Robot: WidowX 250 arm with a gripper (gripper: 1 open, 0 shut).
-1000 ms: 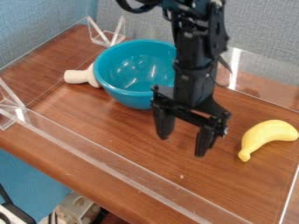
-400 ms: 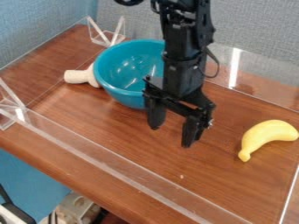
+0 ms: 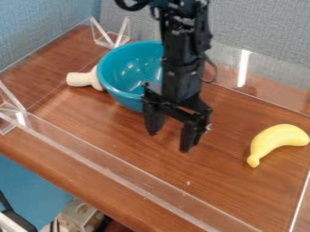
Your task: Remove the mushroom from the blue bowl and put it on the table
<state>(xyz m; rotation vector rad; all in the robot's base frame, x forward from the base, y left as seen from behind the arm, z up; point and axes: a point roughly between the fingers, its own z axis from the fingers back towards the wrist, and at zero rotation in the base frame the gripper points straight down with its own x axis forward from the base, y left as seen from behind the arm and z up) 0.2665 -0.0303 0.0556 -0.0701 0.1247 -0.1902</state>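
Claw open over the tabletop!
The black claw [image 3: 169,132] hangs, fingers apart, above the brown tabletop [image 3: 133,149], near the blue bowl [image 3: 119,70]; yellow banana [image 3: 277,141] lies well apart.

The arm [image 3: 179,50] was black or very dark all over, from its top down to the claw [image 3: 169,130]. Its body was built of stacked, blocky segments with angular edges, and small pale specks showed on them, too small to tell whether they were screws or glints. A thin dark cable [image 3: 213,68] looped out from one side of the arm in a loose curve. Near the top, another dark, curved piece, perhaps a cable, bent out to the other side. Lower down, the body widened into a bulky block. The claw had two dark fingers [image 3: 191,136], chunky and squared, with blunt ends. Finer markings were too small to read.
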